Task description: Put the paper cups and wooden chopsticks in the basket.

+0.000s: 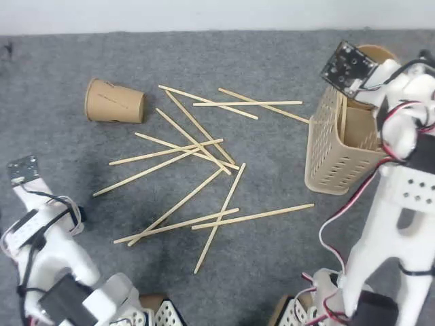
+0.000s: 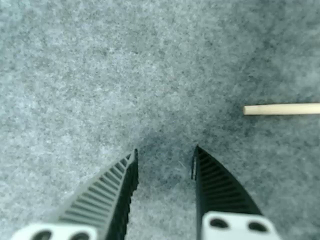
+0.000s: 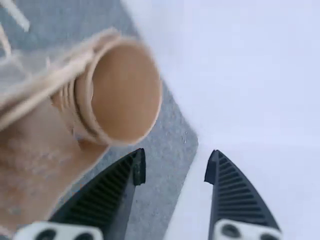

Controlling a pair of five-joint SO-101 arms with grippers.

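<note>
Right hand [image 3: 175,160] found part open and empty, poised at the far end of the basket [image 1: 325,156]; one paper cup [image 3: 122,92] lay at the top of the basket, just beside the fingertips but clear of them. Left hand [image 2: 165,157] likewise parted with nothing held, low over the grey surface [image 1: 272,61]; the tip of one chopstick [image 2: 282,109] lay near it, off to one side and outside the jaws. The second paper cup [image 1: 114,102] lay on its side on the surface, well apart from the basket; the wooden chopsticks [image 1: 190,146] lay scattered and crossed between that cup and the basket.

Assessment: most of the work was outstanding; the step in hand appeared to be the right hand's work on the cup at the basket. Recommended practice for a stick: shift until the stick sat squarely between the fingers, crossing them at a right angle; choose a stick lying on top or at the pile's edge, not one pinned beneath others; close fully, the stick being thin; lift level. The right arm ought to clear the basket mouth before any delivery; the basket looked light and tall, and a nudge might tip it.
</note>
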